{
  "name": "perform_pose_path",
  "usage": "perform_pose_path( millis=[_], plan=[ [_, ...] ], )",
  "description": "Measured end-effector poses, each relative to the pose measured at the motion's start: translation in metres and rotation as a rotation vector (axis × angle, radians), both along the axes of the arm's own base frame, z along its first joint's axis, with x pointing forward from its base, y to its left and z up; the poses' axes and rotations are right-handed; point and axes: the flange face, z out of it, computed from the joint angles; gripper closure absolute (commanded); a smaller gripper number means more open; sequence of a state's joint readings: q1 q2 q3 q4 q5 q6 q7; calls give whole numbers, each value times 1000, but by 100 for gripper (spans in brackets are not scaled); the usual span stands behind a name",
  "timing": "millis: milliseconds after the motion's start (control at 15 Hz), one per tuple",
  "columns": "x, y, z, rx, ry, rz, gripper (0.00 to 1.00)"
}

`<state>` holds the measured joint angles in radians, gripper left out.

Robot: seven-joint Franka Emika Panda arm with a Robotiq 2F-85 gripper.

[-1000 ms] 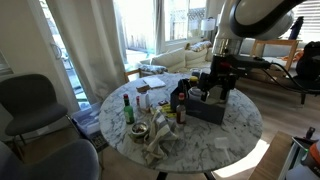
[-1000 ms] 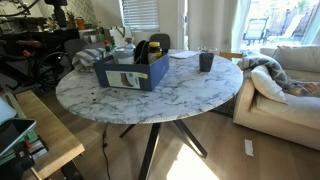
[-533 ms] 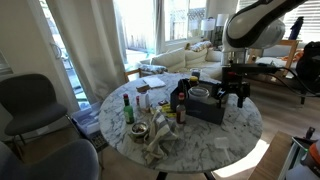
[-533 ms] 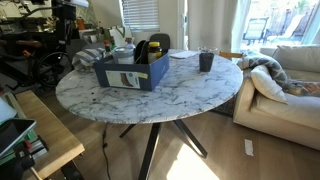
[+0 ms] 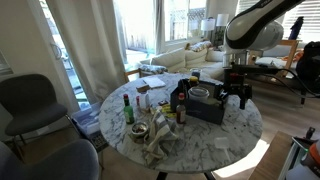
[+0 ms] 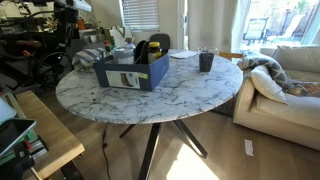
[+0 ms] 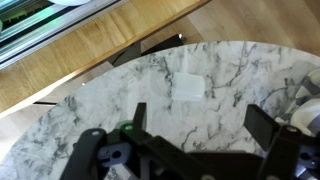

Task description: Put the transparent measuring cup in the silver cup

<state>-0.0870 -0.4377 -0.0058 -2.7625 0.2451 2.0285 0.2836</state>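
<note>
My gripper (image 5: 237,98) hangs open and empty just past the far end of the blue box (image 5: 207,106), low over the marble table (image 5: 235,130). In the wrist view the two dark fingers (image 7: 200,120) stand wide apart over bare marble. A pale metallic cup (image 5: 199,93) stands inside the blue box; it also shows in an exterior view (image 6: 122,55). A corner of pale cloth shows at the right edge of the wrist view (image 7: 306,110). I cannot pick out the transparent measuring cup for certain in any view.
Bottles (image 5: 128,108), jars and a crumpled cloth (image 5: 155,140) crowd one side of the table. A dark cup (image 6: 205,62) stands near the table's far edge. A white paper square (image 7: 188,87) lies on the marble. Chairs (image 5: 30,105) and a sofa (image 6: 285,75) surround the table.
The arm has swung from above the blue box out past its end and a little lower. Over the last half second it has barely moved. The jaws stay open.
</note>
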Motion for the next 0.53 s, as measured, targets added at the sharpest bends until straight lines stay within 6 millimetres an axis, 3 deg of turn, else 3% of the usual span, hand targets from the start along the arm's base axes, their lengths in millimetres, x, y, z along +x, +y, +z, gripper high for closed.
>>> perform_pose_path(
  millis=[200,533],
  plan=[
    [2,3,-18,14,43,20,0],
    [9,14,-85,17,176,6,0]
  ],
)
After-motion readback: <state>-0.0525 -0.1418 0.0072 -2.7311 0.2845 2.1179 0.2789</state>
